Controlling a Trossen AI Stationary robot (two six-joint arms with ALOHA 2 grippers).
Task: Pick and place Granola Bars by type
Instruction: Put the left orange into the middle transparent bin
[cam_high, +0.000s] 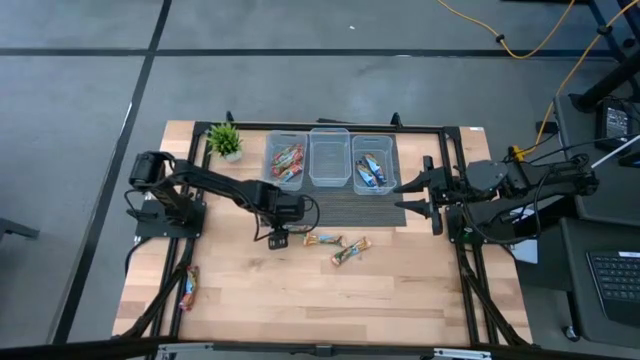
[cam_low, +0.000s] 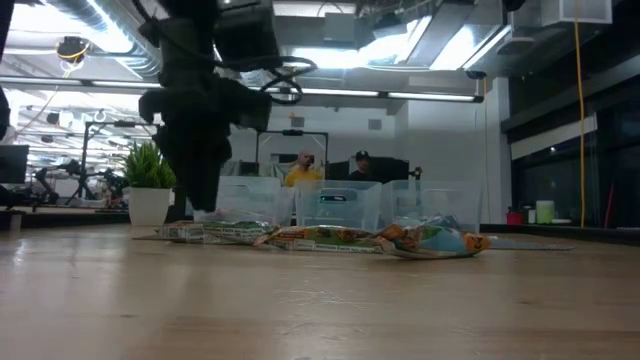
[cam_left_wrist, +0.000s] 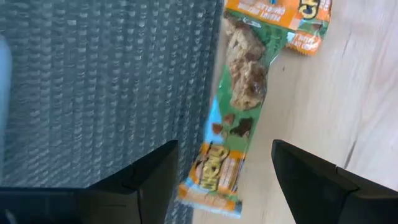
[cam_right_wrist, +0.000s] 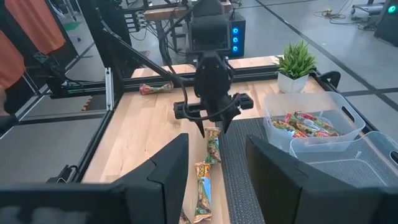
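1. My left gripper (cam_high: 279, 240) hung just left of centre in the high view, fingers spread wide and pinching nothing, straddling the near end of a tan-gold bar (cam_left_wrist: 231, 118). I judged it was placed that way so the fingers could close across the bar's narrow width.

2. That bar lay along the edge of the dark ribbed mat (cam_left_wrist: 106, 87), half on the wood. Its wrapper was crinkly, green and orange, with a printed picture of nut clusters.

3. Two more loose bars (cam_high: 348, 250) lay on the table just right of my left gripper, near the picture's middle, and one stray bar (cam_high: 188, 289) sat at lower left by the frame rail.

4. The three clear bins (cam_high: 330, 158) stood in a row at upper centre: the left one held red-orange bars (cam_high: 287, 162), the middle one looked empty, and the right one held blue bars (cam_high: 372, 172). I took the middle one as the likely home for the tan-gold kind.

5. My right gripper (cam_high: 408, 196) waited at the right of the mat, fingers apart and holding nothing, clear of the work.
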